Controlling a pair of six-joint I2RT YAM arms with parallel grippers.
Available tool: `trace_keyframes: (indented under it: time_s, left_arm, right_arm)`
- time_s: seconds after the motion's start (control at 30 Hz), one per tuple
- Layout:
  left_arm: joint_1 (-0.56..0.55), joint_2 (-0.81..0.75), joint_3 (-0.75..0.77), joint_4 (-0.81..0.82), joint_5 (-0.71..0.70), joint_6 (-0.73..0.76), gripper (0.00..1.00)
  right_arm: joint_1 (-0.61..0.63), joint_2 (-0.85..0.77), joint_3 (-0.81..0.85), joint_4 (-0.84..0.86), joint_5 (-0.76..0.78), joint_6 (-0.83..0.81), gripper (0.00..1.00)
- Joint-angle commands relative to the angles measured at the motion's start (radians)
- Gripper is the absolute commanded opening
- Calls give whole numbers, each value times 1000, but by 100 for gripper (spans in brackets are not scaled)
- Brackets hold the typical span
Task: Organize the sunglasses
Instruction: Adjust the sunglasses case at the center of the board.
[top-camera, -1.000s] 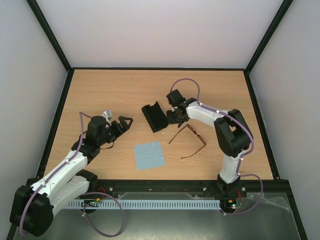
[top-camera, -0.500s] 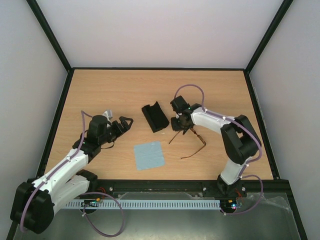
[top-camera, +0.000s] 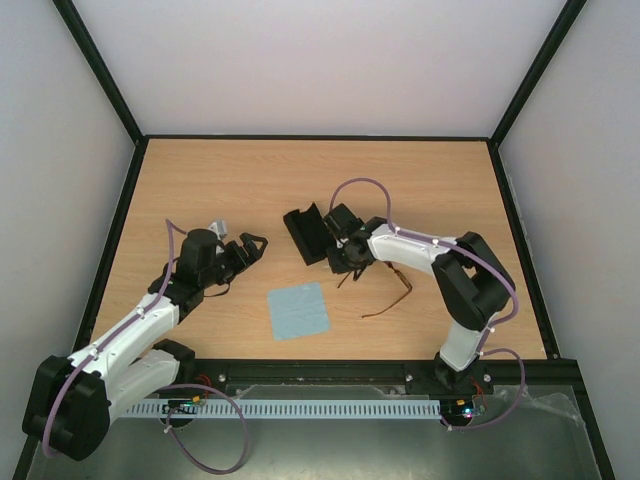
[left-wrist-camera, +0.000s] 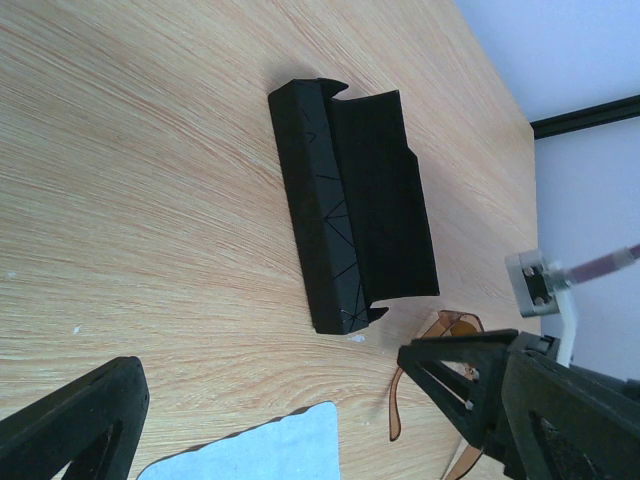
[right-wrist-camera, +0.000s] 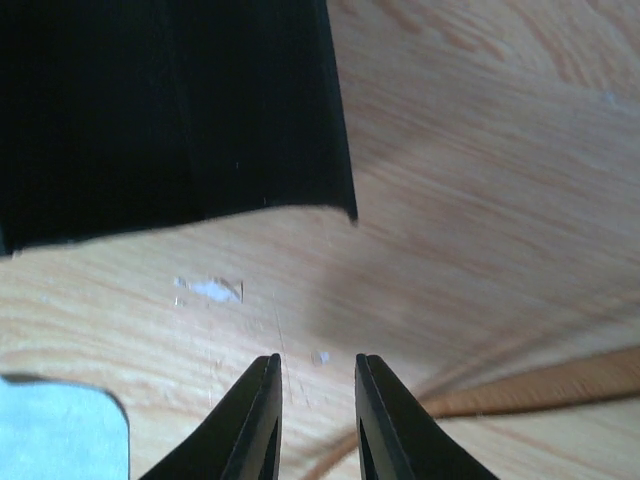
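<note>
The sunglasses (top-camera: 388, 287) lie unfolded on the table right of centre, with a thin reddish-brown frame. My right gripper (top-camera: 345, 262) hovers low at their left end, beside the near end of the open black case (top-camera: 308, 233). In the right wrist view its jaws (right-wrist-camera: 317, 372) stand slightly apart over bare wood, with a temple arm (right-wrist-camera: 545, 384) just to their right and the case (right-wrist-camera: 170, 110) ahead. My left gripper (top-camera: 246, 247) is open and empty left of the case. The left wrist view shows the case (left-wrist-camera: 350, 210) and a lens (left-wrist-camera: 452, 324) beyond the gripper (left-wrist-camera: 268, 358).
A light blue cloth (top-camera: 299, 310) lies flat in front of the case; it also shows in the left wrist view (left-wrist-camera: 250, 450) and the right wrist view (right-wrist-camera: 55, 430). A black frame rims the table (top-camera: 250, 180).
My right gripper has moved left and toward the near side, from the case's right side to the glasses' left end. The left arm has hardly moved.
</note>
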Motion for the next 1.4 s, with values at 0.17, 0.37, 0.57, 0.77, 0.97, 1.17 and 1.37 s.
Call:
trace_keyframes:
  time_s: [0.17,0.37,0.57,0.77,0.97,1.17,1.37]
  left_arm:
    - [4,-15,19,20,-5,8,100]
    - [4,-11,20,23,-5,9,99]
    - [5,-3,17,27,-4,9,99]
    - [5,6,18,32,-1,9,100]
    - [5,12,31,5,2,24,99]
    - [5,36,61,-56,47,49,99]
    - [-3,36,64,-93,70,57,99]
  right_arm:
    - [-11,147,146,-25,72,0,23]
    - [-65,185,205,-42,94,-9,24]
    - [-126,232,280,-63,117,-44,24]
    - [-155,294,389,-78,130,-74,25]
    - [-157,273,424,-115,155,-91,27]
    - [-141,-58,151,-55,104,-50,43]
    - [-76,-315,-41,43,-135,-17,99]
